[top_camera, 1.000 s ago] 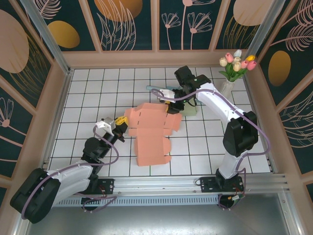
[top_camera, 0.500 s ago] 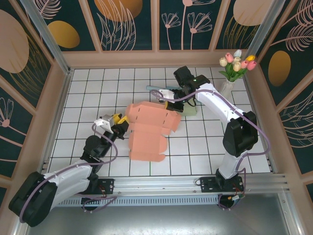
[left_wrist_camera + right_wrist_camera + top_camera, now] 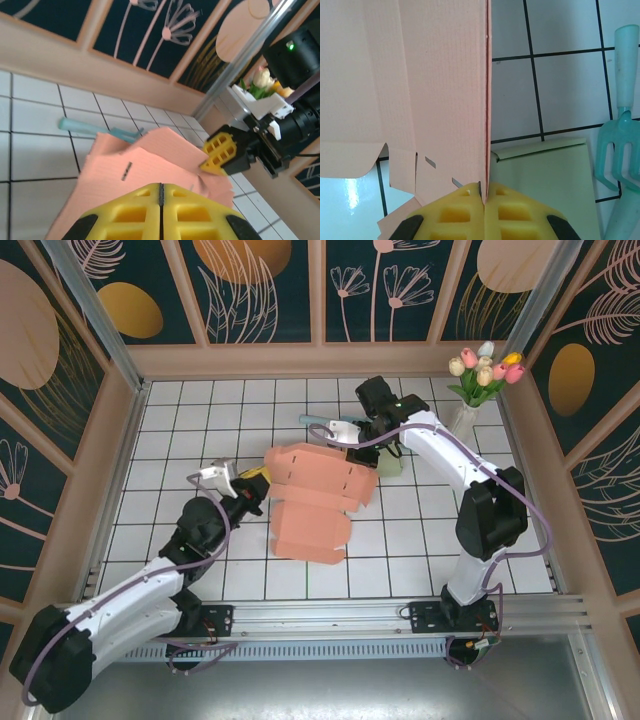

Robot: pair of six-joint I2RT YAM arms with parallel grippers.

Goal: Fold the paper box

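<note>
The paper box (image 3: 315, 495) lies as a salmon-pink sheet, partly folded, about the middle of the desk (image 3: 180, 440); its near panel reaches toward the near edge and its upper part is raised. The right pincer (image 3: 484, 205) is closed on the far right edge of the paper box, the sheet running edge-on straight into the seam between its yellow pads. The left pincer (image 3: 161, 212) sits at the box's left edge, pads pressed together; whether any paper is caught between them I cannot tell. A teal garden fork (image 3: 318, 423) lies just beyond the box toward the far edge; a pale green sheet (image 3: 545, 185) lies flat beside the right pincer; tulips (image 3: 485, 368) stand at the far right corner.
</note>
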